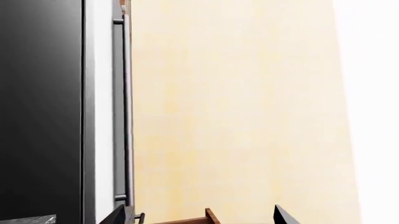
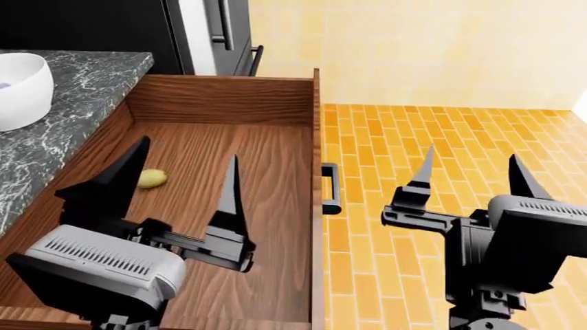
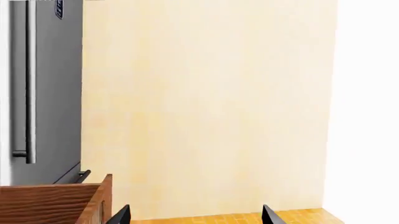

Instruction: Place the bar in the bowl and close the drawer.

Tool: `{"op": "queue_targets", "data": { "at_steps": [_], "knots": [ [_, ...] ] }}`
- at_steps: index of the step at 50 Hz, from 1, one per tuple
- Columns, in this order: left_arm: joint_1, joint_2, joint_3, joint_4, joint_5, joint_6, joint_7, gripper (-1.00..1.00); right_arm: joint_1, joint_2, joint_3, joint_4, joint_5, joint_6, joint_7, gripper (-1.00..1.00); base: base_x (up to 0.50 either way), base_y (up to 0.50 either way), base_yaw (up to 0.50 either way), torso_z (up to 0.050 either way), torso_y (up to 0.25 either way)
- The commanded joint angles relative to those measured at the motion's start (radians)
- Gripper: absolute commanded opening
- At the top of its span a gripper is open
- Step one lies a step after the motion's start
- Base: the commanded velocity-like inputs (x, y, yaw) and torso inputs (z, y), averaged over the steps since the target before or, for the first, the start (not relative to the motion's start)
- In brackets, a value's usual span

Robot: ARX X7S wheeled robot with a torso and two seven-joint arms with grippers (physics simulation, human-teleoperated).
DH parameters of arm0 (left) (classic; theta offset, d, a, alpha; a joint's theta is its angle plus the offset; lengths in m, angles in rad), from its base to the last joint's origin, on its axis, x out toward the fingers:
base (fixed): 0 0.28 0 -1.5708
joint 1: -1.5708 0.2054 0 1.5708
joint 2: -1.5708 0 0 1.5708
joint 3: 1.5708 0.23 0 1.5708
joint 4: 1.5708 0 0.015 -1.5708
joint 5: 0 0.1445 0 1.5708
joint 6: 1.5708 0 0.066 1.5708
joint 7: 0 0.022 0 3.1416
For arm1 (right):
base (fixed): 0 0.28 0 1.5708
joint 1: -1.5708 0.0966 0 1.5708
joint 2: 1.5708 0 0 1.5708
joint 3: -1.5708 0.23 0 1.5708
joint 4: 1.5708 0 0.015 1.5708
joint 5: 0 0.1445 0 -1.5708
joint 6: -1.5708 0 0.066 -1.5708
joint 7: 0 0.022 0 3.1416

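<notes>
Gaping wide, L gripper (image 2: 183, 189) & R gripper (image 2: 468, 172) hold nothing.

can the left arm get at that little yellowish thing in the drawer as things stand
Probably yes. The left gripper hangs open over the open drawer, and the yellowish item lies bare on the drawer floor just below, nothing covering it.

We see bright, even sim light, all views sharp, no blur or edge distortion. Wall (image 1: 237, 107) washes out to white toward one side in both wrist views. Soft gloss on bowl (image 2: 20, 86); shadows faint.
</notes>
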Motion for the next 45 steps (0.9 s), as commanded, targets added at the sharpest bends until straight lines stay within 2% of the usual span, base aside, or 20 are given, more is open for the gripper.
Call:
{"op": "queue_targets", "data": {
  "at_steps": [1,14,45],
  "knots": [
    [0.032,-0.023,-0.018,0.007,0.015,0.021,-0.012,1.0,-0.056,0.021,0.109,0.141,0.122,-0.037,-0.004,1.0,0.0,0.0,0.0,0.0,0.0],
    [0.047,-0.028,-0.026,-0.001,0.021,0.05,-0.009,1.0,-0.136,0.029,0.17,0.277,0.177,-0.065,-0.003,1.0,0.0,0.0,0.0,0.0,0.0],
    [0.053,-0.038,-0.033,0.015,0.005,0.059,-0.017,1.0,-0.131,-0.06,0.145,0.583,0.231,-0.047,-0.091,1.0,0.0,0.0,0.0,0.0,0.0]
  ]
}}
